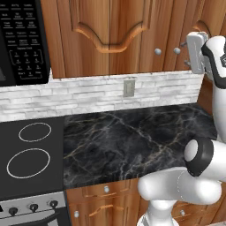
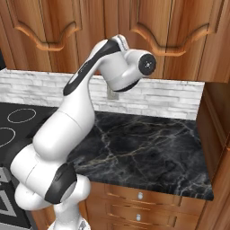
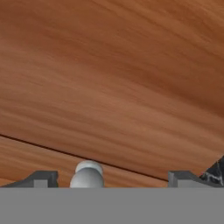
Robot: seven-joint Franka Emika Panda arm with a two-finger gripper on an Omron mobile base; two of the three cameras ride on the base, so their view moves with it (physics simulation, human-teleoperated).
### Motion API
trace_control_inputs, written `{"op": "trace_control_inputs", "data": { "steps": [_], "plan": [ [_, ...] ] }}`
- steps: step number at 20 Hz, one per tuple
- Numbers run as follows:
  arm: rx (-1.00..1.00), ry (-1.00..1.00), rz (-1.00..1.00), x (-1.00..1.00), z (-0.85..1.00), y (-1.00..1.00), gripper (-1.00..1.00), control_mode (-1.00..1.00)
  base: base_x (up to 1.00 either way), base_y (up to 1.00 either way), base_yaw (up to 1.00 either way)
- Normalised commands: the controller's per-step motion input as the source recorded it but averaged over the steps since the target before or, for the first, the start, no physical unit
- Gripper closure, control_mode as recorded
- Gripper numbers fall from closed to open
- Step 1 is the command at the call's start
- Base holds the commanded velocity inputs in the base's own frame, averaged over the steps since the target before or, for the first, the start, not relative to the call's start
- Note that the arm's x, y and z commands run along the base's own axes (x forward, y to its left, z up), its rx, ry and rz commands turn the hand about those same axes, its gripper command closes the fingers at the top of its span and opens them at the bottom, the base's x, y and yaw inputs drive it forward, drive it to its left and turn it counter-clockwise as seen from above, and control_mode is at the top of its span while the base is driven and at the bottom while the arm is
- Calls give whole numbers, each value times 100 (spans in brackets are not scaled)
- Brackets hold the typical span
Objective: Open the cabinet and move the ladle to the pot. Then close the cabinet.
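Straddling the cabinet (image 3: 113, 87) knob (image 3: 87, 175); fingers (image 3: 41, 179) spread wide.

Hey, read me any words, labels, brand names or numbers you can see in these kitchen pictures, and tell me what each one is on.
Microwave control panel: rows of small white button labels, too blurred to read.
Stove knobs: no legible marks.
Cabinet, wall outlet, counter: no text.
No brand name or number is readable in any view.

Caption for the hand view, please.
Open gripper close against the closed cabinet door, round silver knob between its fingertips.
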Motion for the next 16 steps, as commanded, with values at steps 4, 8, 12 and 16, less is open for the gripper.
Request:
{"op": "trace_control_inputs", "data": {
  "steps": [4, 8, 12, 16],
  "plan": [
    [0, 0, 0, 6, 2, 16, -100, -100, 0, 0, 0],
    [0, 0, 0, 12, 0, 10, -100, -100, 0, 0, 0],
    [0, 0, 0, 17, 0, 10, -100, -100, 0, 0, 0],
    [0, 0, 0, 30, 0, 6, -100, -100, 0, 0, 0]
  ]
}}
